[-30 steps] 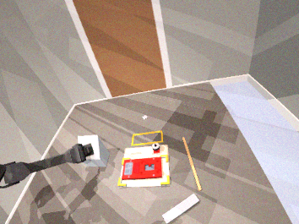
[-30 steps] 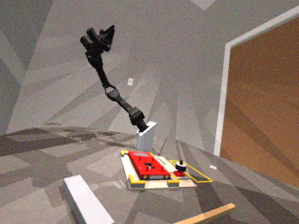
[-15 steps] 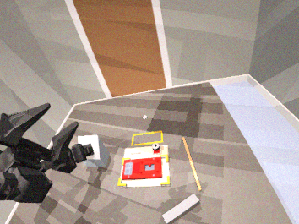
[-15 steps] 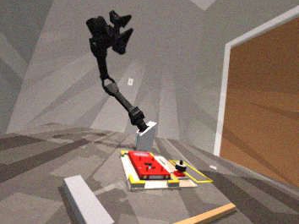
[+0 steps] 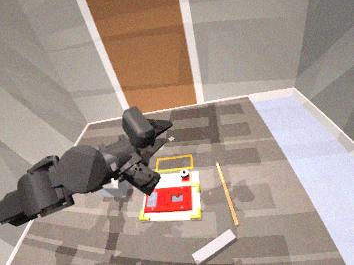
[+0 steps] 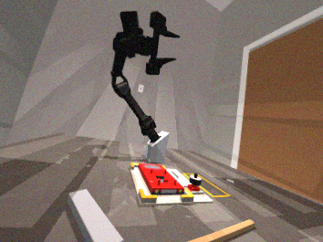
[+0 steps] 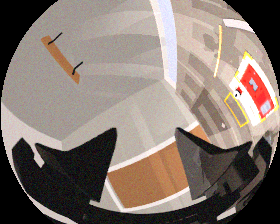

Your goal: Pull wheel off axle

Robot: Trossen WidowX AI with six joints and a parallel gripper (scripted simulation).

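The small black-and-white wheel [image 5: 184, 173] [image 6: 195, 180] [image 7: 237, 94] sits on the upright axle above a small red base [image 6: 193, 187] at the board's edge. The marked area is a yellow outline [image 5: 174, 157] [image 6: 215, 185] [image 7: 234, 114] on the table beside the board, with nothing inside it. My gripper [image 5: 168, 133] [image 6: 177, 48] [image 7: 146, 132] is open and empty. It is raised high above the table, well away from the wheel, with its fingers pointing sideways toward the walls. The wheel's fine shape is too small to make out.
A white board with yellow corners [image 5: 171, 217] [image 6: 160, 202] carries a red plate [image 5: 185, 206] [image 6: 152, 175] with small upright pegs. A wooden stick [image 5: 227, 193] [image 6: 228, 233] [image 7: 218, 52] and a pale bar [image 5: 214, 246] [image 6: 95, 217] lie nearby. A pale block [image 6: 156, 153] stands at the arm's base.
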